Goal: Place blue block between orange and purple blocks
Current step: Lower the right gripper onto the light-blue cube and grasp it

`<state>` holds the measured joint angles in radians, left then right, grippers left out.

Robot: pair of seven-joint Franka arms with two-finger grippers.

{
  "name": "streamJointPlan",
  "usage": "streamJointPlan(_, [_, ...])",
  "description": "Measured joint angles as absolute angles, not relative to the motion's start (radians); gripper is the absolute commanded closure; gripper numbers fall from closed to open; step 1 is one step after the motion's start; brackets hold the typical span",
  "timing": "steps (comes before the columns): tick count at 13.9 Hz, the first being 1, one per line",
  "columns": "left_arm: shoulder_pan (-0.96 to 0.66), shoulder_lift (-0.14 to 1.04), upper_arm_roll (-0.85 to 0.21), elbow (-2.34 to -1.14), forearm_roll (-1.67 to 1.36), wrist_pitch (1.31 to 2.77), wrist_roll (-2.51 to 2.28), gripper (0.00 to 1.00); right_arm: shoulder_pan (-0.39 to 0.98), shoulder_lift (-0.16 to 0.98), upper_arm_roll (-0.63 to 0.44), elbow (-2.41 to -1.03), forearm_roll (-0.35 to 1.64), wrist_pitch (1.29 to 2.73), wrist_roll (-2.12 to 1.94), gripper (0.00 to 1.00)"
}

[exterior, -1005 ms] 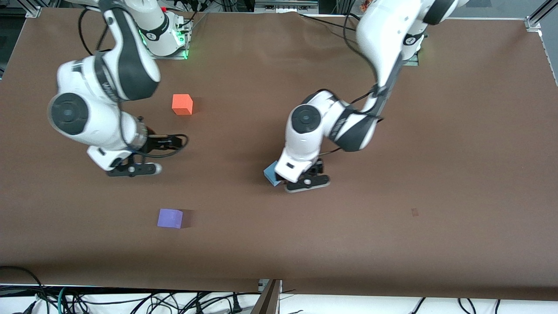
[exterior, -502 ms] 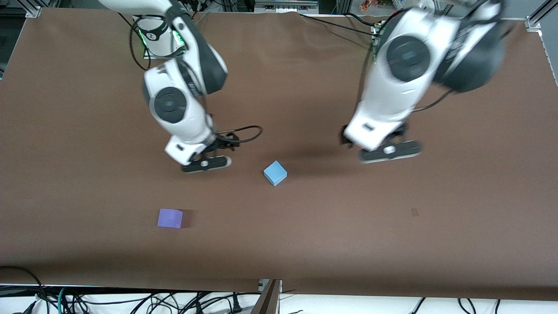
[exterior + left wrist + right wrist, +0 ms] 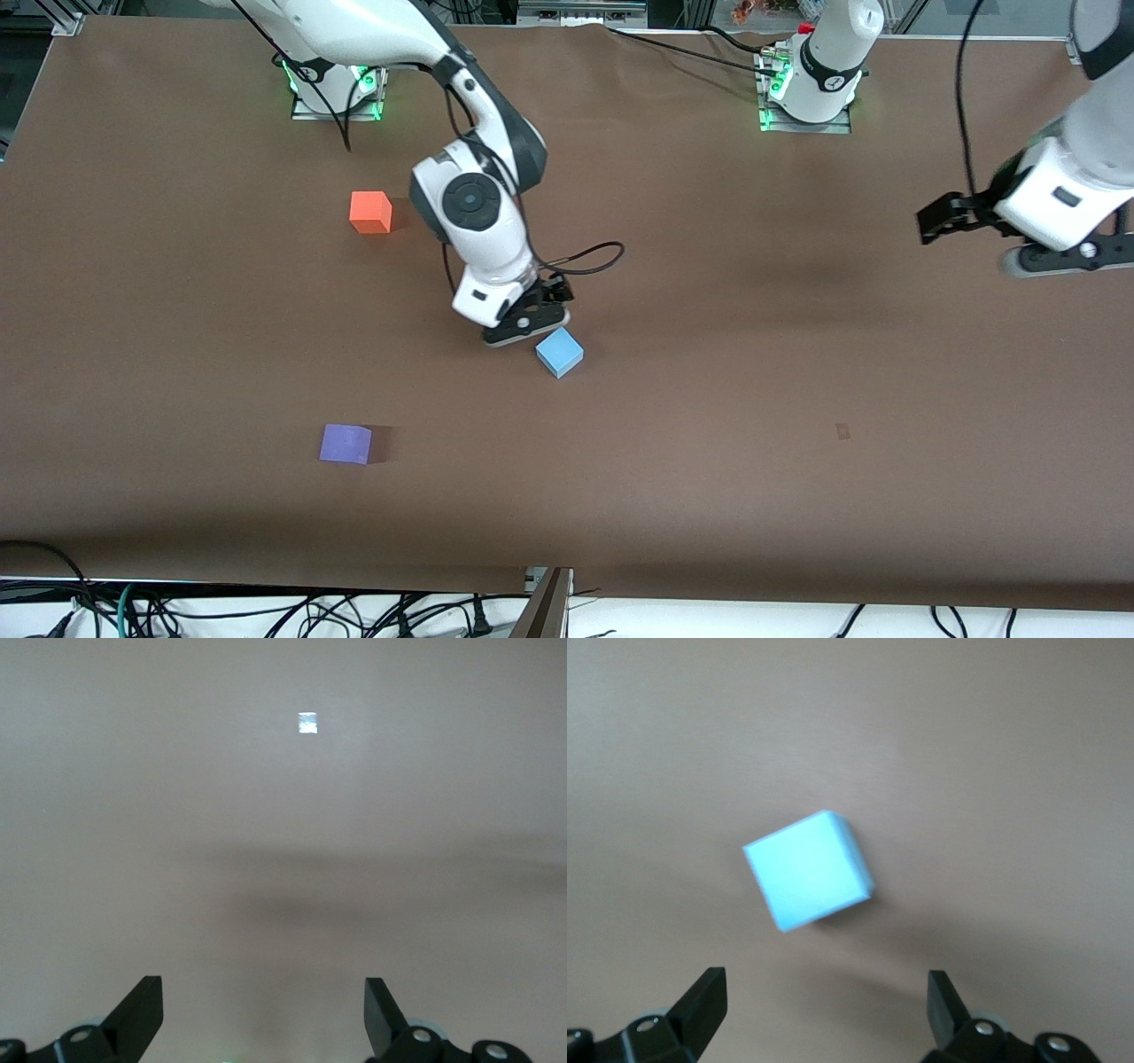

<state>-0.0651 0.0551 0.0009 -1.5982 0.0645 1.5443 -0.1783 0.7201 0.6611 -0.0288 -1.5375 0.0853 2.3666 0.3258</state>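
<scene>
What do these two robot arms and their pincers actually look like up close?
Both arms are glossy white shells with black bands at the joints and round dark caps on them. Each ends in a black two-finger gripper: the right gripper trails a looping black cable, and the left gripper is all black too. The bases glow green on small metal plates.

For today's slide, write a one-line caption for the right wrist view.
Open right gripper hovers over the blue block resting on the brown table.
</scene>
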Motion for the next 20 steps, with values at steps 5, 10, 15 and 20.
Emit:
streamJointPlan(5, [-0.026, -0.007, -0.006, -1.788, 0.048, 1.729, -0.155, 0.00, 0.734, 0.742, -0.038, -1.515, 0.084, 2.470, 0.223, 0.00])
streamJointPlan(10, [-0.027, -0.010, -0.013, -1.788, 0.016, 1.736, -0.155, 0.00, 0.733, 0.776, -0.043, -1.511, 0.084, 2.542, 0.171, 0.00])
streamJointPlan(15, [-0.026, -0.007, -0.007, -1.721, -0.001, 1.688, -0.155, 0.00, 0.734, 0.814, -0.043, -1.510, 0.084, 2.587, 0.122, 0.00])
streamJointPlan(20, [-0.026, -0.002, -0.007, -1.643, -0.001, 1.620, -0.155, 0.00, 0.734, 0.822, -0.043, -1.506, 0.083, 2.591, 0.105, 0.50])
